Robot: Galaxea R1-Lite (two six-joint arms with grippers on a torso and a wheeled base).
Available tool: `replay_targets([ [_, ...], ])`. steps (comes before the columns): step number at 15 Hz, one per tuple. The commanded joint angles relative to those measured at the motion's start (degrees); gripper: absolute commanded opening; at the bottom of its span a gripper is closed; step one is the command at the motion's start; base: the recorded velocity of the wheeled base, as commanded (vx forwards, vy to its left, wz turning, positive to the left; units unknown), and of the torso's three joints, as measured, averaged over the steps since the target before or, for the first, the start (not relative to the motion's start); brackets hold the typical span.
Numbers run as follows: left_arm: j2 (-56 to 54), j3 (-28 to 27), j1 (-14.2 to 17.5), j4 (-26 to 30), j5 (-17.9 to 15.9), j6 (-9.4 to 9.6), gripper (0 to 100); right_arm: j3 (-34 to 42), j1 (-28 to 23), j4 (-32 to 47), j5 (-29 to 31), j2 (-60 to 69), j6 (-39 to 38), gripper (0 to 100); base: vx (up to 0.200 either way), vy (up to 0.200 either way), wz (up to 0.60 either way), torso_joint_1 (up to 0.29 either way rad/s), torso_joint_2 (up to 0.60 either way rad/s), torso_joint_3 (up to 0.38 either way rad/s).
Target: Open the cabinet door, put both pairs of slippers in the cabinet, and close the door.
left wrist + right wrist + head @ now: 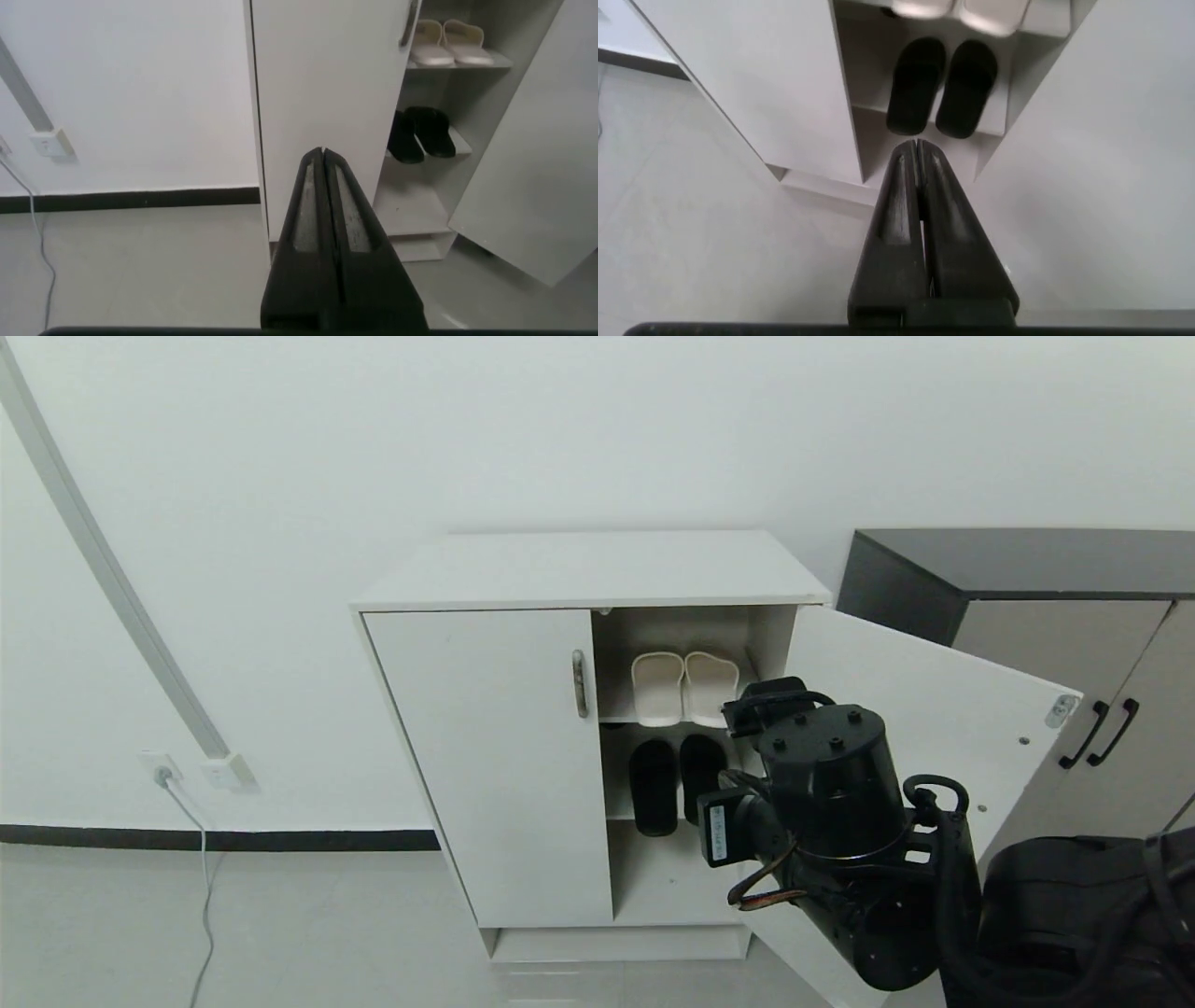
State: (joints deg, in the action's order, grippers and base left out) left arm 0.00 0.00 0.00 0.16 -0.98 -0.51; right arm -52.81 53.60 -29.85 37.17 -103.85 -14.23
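The white cabinet stands against the wall with its left door flush shut, a slim metal handle near that door's inner edge, and its right door swung wide open toward the robot's right. Both pairs of slippers are inside the open right compartment. The white slippers lie side by side, touching, on the upper shelf. The black slippers lie side by side on the middle shelf directly below them, their near ends reaching that shelf's front edge. The right arm hangs in front of the opening's lower right side and the open door's inner face, covering part of the black pair. The right gripper points forward and slightly down toward the cabinet's open compartment, its fingers pressed together with nothing between them. The left gripper is also clenched on nothing, facing the closed left door from well back. A dark-topped grey cabinet stands just to the right, and a wall socket with a cable sits low on the wall to the left.
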Motion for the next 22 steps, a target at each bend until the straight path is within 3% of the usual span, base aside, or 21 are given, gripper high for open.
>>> replay_targets([
  [1, 0.09, 0.0, 0.0, 0.02, 0.01, -0.02, 0, -0.01, 0.01, -0.03, 0.01, -0.12, -0.01, 0, 0.0, 0.0, 0.0, 0.168, -0.49, -0.325],
  [18, 0.09, -0.09, 0.0, 0.02, 0.01, -0.02, 0, 0.95, 0.01, -0.2, -0.08, -0.12, 0.25, 0, 0.0, 0.0, 0.0, 0.225, -0.54, -0.317],
  [22, 0.0, -0.09, 0.0, 0.02, 0.01, -0.1, 0, 1.39, -0.25, -0.2, -1.22, -0.04, 0.34, 0, 0.0, 0.0, 0.0, 0.035, -0.08, -0.043],
])
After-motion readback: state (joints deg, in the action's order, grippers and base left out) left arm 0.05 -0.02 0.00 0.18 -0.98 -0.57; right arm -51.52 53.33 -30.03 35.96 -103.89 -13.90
